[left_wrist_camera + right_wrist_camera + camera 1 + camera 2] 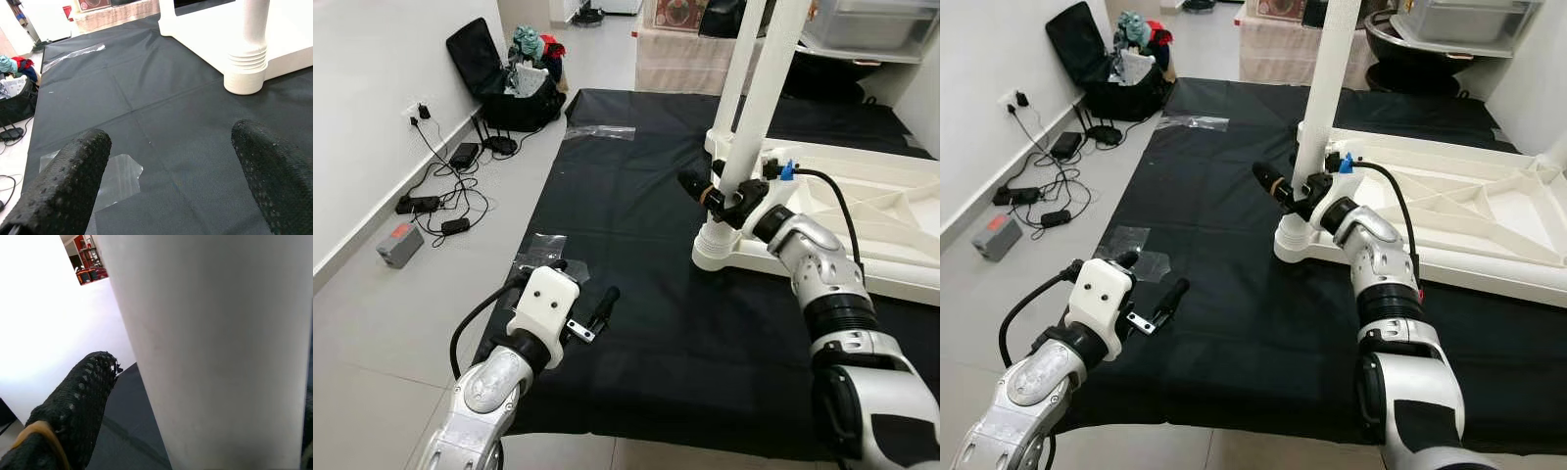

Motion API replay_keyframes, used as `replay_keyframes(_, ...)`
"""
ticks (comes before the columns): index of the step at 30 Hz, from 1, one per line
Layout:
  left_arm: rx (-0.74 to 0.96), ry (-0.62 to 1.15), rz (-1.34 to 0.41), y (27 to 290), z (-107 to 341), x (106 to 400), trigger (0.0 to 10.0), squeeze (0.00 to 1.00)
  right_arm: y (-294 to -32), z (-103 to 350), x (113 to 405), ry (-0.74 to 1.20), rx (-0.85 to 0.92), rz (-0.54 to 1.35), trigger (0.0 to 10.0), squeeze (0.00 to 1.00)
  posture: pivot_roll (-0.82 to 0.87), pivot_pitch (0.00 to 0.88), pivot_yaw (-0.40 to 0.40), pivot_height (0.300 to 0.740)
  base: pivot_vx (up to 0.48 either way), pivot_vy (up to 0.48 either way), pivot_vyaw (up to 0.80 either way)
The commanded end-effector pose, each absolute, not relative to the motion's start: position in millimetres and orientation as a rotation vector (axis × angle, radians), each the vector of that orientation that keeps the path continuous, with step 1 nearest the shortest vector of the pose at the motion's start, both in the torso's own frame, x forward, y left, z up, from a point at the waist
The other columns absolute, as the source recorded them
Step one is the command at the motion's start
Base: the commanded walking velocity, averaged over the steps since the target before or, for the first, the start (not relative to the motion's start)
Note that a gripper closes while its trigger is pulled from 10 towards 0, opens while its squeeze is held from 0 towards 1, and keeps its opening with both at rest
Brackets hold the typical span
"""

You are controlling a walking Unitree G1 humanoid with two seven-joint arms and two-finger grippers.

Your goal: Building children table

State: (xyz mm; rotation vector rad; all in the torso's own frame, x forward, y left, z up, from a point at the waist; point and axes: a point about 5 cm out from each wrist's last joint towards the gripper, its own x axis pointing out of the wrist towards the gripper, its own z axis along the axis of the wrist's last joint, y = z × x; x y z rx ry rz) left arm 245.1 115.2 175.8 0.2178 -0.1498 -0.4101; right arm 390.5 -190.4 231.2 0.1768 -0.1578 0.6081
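An upside-down white children's table lies on a black mat. A white table leg stands upright in its near corner, ending in a ribbed collar. My right gripper straddles this leg just above the collar. One black finger juts past the leg's left side. In the right wrist view a narrow gap shows between that finger and the leg, so the gripper is open. Low over the mat's near left part, my left gripper hovers open and holds nothing.
Clear plastic wrap lies on the mat by the left gripper and at the far edge. On the floor along the left wall are cables, a grey box and an open black bag. A second leg rises behind.
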Motion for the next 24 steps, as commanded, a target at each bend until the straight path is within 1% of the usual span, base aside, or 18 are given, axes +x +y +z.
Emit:
replay_keyframes(1, 0.225, -0.142, -0.425, 111, 173, 242, 10.0, 0.00, -182, 244, 399, -0.174, 0.179, 0.695, 10.0, 0.00, 0.13, 0.123, -0.032, 0.740, 0.000, 0.000, 0.00)
replay_keyframes(8, 0.223, -0.139, -0.429, 111, 173, 241, 10.0, 0.00, -176, 251, 402, -0.171, 0.156, 0.739, 10.0, 0.00, 0.13, 0.126, -0.034, 0.740, 0.000, 0.000, 0.00)
replay_keyframes(9, 0.224, -0.139, -0.428, 111, 173, 241, 10.0, 0.00, -175, 254, 403, -0.179, 0.161, 0.733, 6.4, 0.00, 0.13, 0.127, -0.035, 0.740, 0.000, 0.000, 0.00)
replay_keyframes(11, 0.225, -0.138, -0.427, 112, 173, 241, 10.0, 0.00, -174, 256, 404, -0.185, 0.166, 0.726, 6.4, 0.00, 0.13, 0.127, -0.035, 0.740, 0.000, 0.000, 0.00)
replay_keyframes(12, 0.224, -0.138, -0.426, 112, 173, 241, 10.0, 0.00, -173, 256, 404, -0.186, 0.167, 0.727, 0.0, 0.00, 0.13, 0.127, -0.036, 0.740, 0.000, 0.000, 0.00)
replay_keyframes(16, 0.223, -0.140, -0.425, 111, 173, 242, 10.0, 0.00, -171, 250, 404, -0.187, 0.148, 0.719, 0.0, 0.00, 0.13, 0.130, -0.035, 0.740, 0.000, 0.000, 0.00)
replay_keyframes(18, 0.222, -0.141, -0.424, 111, 173, 242, 10.0, 0.00, -173, 243, 403, -0.192, 0.156, 0.684, 0.0, 0.00, 0.13, 0.128, -0.034, 0.740, 0.000, 0.000, 0.00)
replay_keyframes(19, 0.223, -0.141, -0.424, 111, 173, 243, 10.0, 0.00, -174, 239, 403, -0.197, 0.126, 0.642, 0.0, 0.00, 0.13, 0.122, -0.037, 0.740, 0.000, 0.000, 0.00)
replay_keyframes(22, 0.223, -0.142, -0.425, 111, 173, 243, 10.0, 0.00, -175, 237, 403, -0.202, 0.103, 0.614, 0.0, 0.00, 0.13, 0.121, -0.038, 0.740, 0.000, 0.000, 0.00)
replay_keyframes(24, 0.224, -0.144, -0.424, 111, 173, 243, 10.0, 0.00, -175, 228, 402, -0.193, 0.086, 0.521, 0.0, 0.00, 0.13, 0.111, -0.038, 0.740, 0.000, 0.000, 0.00)
